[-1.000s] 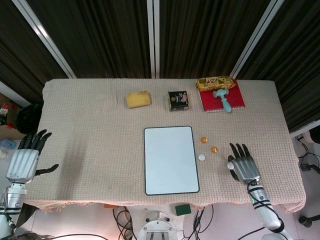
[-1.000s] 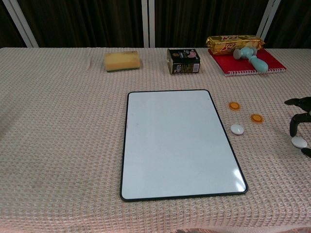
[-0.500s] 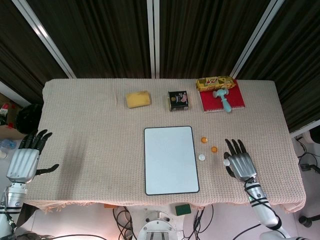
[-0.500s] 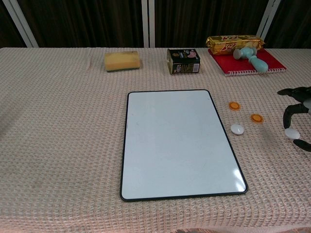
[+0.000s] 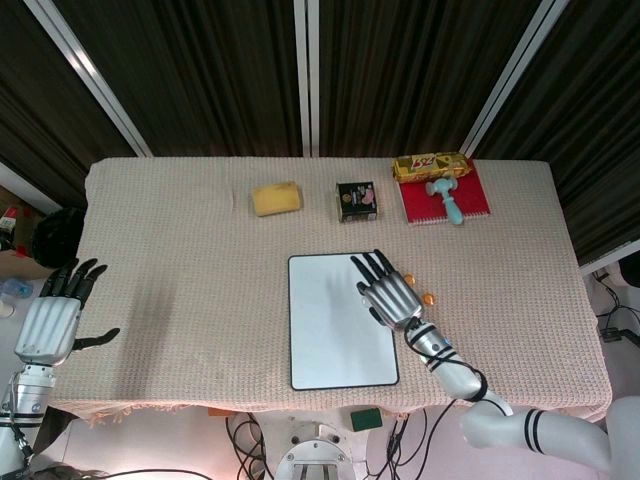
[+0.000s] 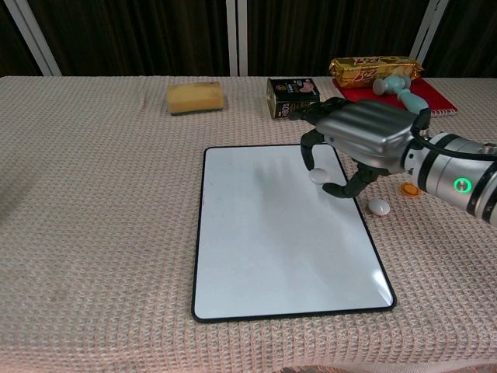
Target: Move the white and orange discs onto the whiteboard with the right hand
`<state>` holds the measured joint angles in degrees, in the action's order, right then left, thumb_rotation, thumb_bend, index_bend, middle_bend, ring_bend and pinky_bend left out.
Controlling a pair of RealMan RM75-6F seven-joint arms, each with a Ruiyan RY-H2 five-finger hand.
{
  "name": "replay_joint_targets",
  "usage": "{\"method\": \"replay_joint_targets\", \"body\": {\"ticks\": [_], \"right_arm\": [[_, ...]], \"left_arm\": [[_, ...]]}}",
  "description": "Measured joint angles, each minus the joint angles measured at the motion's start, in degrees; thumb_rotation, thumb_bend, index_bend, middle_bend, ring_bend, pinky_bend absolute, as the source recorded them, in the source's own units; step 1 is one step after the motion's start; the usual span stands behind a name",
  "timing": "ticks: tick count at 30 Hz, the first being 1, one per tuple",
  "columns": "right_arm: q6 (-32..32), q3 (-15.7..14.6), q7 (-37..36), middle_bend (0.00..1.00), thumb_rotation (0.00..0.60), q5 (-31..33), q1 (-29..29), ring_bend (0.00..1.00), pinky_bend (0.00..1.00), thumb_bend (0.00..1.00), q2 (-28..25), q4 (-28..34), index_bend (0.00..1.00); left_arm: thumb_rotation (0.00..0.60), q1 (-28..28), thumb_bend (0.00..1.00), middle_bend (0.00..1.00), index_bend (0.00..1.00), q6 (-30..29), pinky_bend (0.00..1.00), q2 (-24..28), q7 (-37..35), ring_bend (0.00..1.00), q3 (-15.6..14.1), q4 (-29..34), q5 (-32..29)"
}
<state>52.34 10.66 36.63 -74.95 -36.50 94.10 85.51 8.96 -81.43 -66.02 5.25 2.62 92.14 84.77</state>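
Swinging in from the table's right side, your right hand now hovers over the whiteboard, pinching a white disc just above its upper right, ready for you to set down.

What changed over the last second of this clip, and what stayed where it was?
The right hand swept left from the table's right side to above the whiteboard, carrying a white disc pinched in its fingers throughout. The other white disc, the orange disc, the left hand and the items along the far edge stayed put.
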Motion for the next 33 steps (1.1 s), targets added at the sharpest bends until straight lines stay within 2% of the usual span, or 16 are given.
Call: {"method": "replay_joint_targets", "body": {"ticks": [4,9,14,17,21,24,27,33], "right_arm": [[-3.2,1.6,2.8,0.00,0.600,5.2,-3.9,0.00,0.00,0.36,4.9,-3.2,0.55],[-4.1,2.0,4.3,0.00,0.600,7.7,-6.9,0.00,0.00,0.35,8.7,-7.4,0.50],[-3.7,1.1,3.9,0.00,0.600,7.7,-7.7,0.00,0.00,0.30,8.4,-7.2,0.22],[-3.1,0.5,3.8,0.00,0.600,7.8,-7.7,0.00,0.00,0.29,7.4,-6.0,0.13],[-1.3,-0.4,3.9,0.00,0.600,7.6,-7.1,0.00,0.00,0.29,5.5,-3.6,0.12],[1.3,-1.7,4.0,0.00,0.600,6.7,-5.7,0.00,0.00,0.29,3.1,-0.7,0.16],[4.5,-3.8,4.0,0.00,0.600,5.7,-3.2,0.00,0.00,0.29,-0.6,2.8,0.22],[10.1,-9.9,3.5,0.00,0.600,4.7,3.5,0.00,0.00,0.29,-7.9,7.6,0.28]], "left_arm": [[0.509,0.2,0.04,0.09,0.13,0.9,0.12,0.2,-0.9,0.00,0.0,-0.5,-0.5],[0.513,0.3,0.04,0.09,0.13,1.0,0.12,0.6,-1.8,0.00,-0.1,-0.8,-0.4],[0.508,0.3,0.04,0.09,0.13,1.1,0.12,0.6,-2.2,0.00,-0.1,-0.9,-0.5],[0.510,0.4,0.04,0.09,0.13,1.4,0.12,0.6,-2.1,0.00,-0.2,-0.9,-0.5],[0.510,0.4,0.04,0.09,0.13,1.2,0.12,0.6,-1.9,0.00,-0.2,-0.8,-0.4],[0.510,0.4,0.04,0.09,0.13,1.1,0.12,0.6,-1.9,0.00,-0.2,-0.6,-0.4],[0.510,0.5,0.04,0.09,0.13,1.4,0.12,0.6,-1.8,0.00,-0.2,-0.5,-0.5],[0.510,0.5,0.04,0.09,0.13,1.4,0.11,0.8,-1.4,0.00,-0.4,0.0,-0.3]]}}
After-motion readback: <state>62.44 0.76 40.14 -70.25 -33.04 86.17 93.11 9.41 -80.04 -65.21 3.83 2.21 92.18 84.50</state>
